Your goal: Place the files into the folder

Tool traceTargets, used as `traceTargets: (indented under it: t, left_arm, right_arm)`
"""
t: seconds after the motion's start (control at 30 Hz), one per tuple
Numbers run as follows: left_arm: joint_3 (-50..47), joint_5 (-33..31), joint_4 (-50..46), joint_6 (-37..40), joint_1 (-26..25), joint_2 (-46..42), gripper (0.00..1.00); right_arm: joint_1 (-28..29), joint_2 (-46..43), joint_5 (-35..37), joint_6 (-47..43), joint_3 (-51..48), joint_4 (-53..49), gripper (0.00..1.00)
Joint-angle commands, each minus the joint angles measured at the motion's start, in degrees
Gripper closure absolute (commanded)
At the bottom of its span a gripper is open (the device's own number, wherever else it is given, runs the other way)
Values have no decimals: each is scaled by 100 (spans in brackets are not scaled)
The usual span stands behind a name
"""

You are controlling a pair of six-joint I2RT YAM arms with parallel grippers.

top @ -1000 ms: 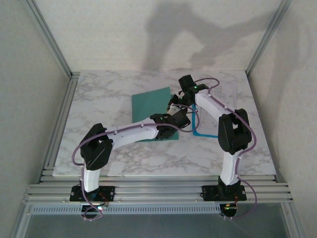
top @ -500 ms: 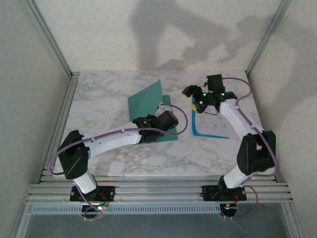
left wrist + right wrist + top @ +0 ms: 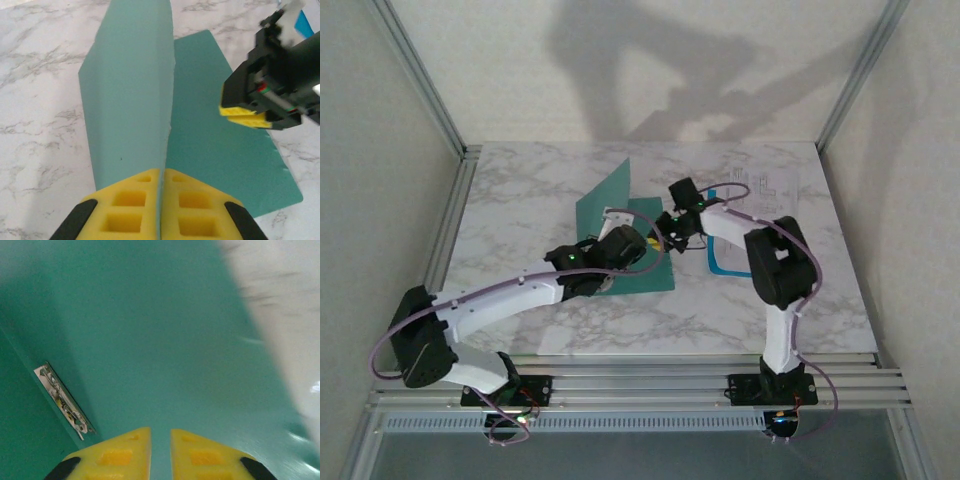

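Mid-table we see the thin teal-green card folder (image 3: 620, 235) open, front cover raised upright, pinched by the left gripper (image 3: 161, 200) at its near edge. We cannot tell the right gripper's state; its jaws hover nearly together over the inner page beside the small metal clip (image 3: 64, 405).

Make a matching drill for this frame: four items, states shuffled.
Items:
1. folder cover
2. folder back panel
3. metal clip
4. paper sheets

States:
A. lying flat on the marble
B. on the table to the right of the folder, not yet inside
C. raised on edge, pinched by the left claw
D. along the inner fold, ahead of the right claw

Pairs: 1-C, 2-A, 3-D, 4-B
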Motion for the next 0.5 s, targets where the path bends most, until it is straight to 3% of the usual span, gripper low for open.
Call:
traceTargets:
  t: [0.0, 0.17, 0.47]
  left_arm:
    - [-264, 55, 21, -478, 154, -320, 100]
    - [-664, 99, -12, -1085, 418, -813, 100]
    - [-1330, 25, -789, -2430, 1243, -2033, 99]
  right_arm:
    - [48, 361, 96, -174, 522, -473, 84]
    - [50, 842, 214, -197, 660, -972, 88]
    - [-18, 759, 582, -181, 137, -1317, 92]
